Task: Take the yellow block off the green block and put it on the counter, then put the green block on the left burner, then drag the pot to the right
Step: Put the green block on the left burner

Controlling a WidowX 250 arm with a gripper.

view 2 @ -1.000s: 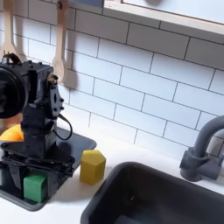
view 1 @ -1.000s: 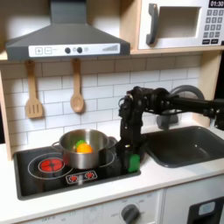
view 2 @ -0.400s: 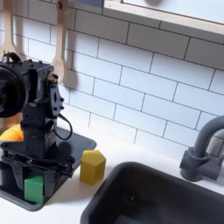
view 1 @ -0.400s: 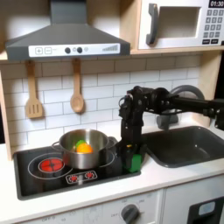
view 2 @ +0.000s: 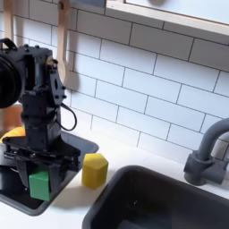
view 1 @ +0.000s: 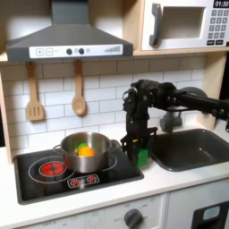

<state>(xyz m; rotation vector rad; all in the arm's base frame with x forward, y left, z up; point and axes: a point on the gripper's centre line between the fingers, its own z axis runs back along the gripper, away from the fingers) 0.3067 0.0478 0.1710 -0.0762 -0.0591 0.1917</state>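
My gripper (view 1: 139, 156) (view 2: 39, 177) points down over the right edge of the black stovetop (view 1: 54, 179) and is shut on the green block (view 1: 141, 160) (view 2: 39, 186), which hangs just above the surface. The yellow block (view 2: 95, 170) rests on the white counter (view 2: 73, 206) (view 1: 170, 182), just to the second exterior view's right of the gripper and apart from it. The silver pot (view 1: 95, 158) sits on the stove's right burner, to the first exterior view's left of the gripper, with orange and green toy food inside. The left burner (view 1: 45, 167) is bare.
A dark sink (view 1: 192, 148) (view 2: 152, 201) with a grey faucet (view 2: 206, 152) lies to the right of the gripper in both exterior views. A wooden spatula (view 1: 34, 94) and a wooden spoon (view 1: 79, 89) hang on the tiled wall behind the stove.
The gripper has risen slightly with the green block in it and shifted a little toward the first exterior view's right. The yellow block and the pot have not moved.
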